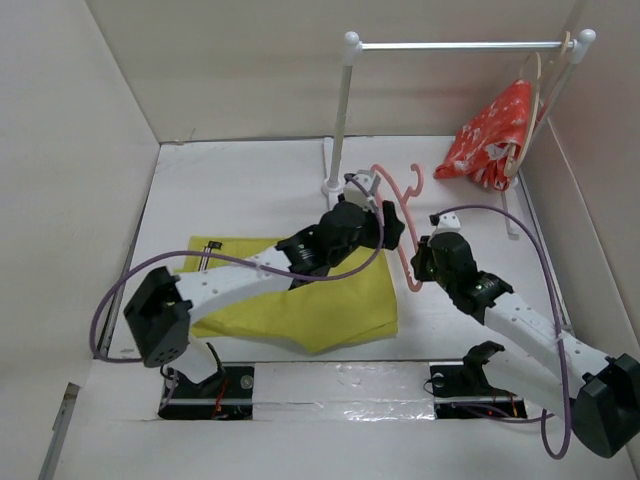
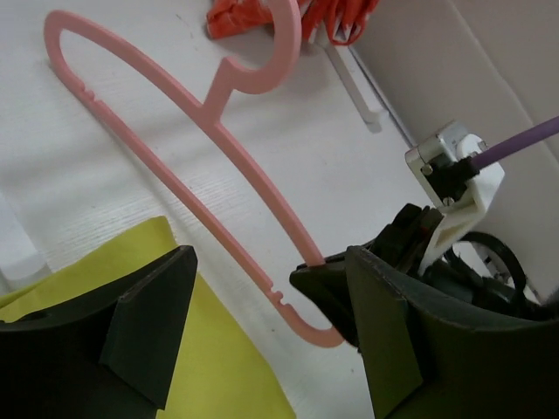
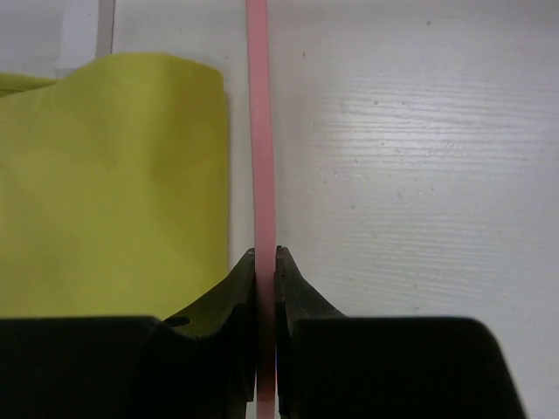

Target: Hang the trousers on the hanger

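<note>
The thin pink plastic clothes hanger (image 1: pixel 402 232) is held above the white worktop (image 1: pixel 250 180) just right of centre in the overhead view. Its hook points to the top of the frame and its rounded frame runs down toward the right arm. The right hand (image 3: pixel 265 257) is clenched on one slim bar of the hanger, its two dark fingers pressed to either side of the pink plastic. Holding it low on the frame probably keeps the hanger steady and leaves the long bar free for cloth to pass over.

The long mustard-yellow cloth trousers (image 1: pixel 300 305) lie folded flat at centre-left of the overhead view, partly under the left arm. Their right edge is just beside the hanger, and I cannot tell whether the two touch.

The left hand (image 2: pixel 266 297) is released and holds nothing. It hangs above the gap where the trousers' edge meets the hanger, which suits taking hold of the hanger.

At upper right, a red white-patterned garment (image 1: pixel 495 135) hangs from a silver rail on white posts (image 1: pixel 450 45), well apart from the work.

No brand, label or legible writing shows. The dark band at the trousers' upper-left corner is too small to read.
</note>
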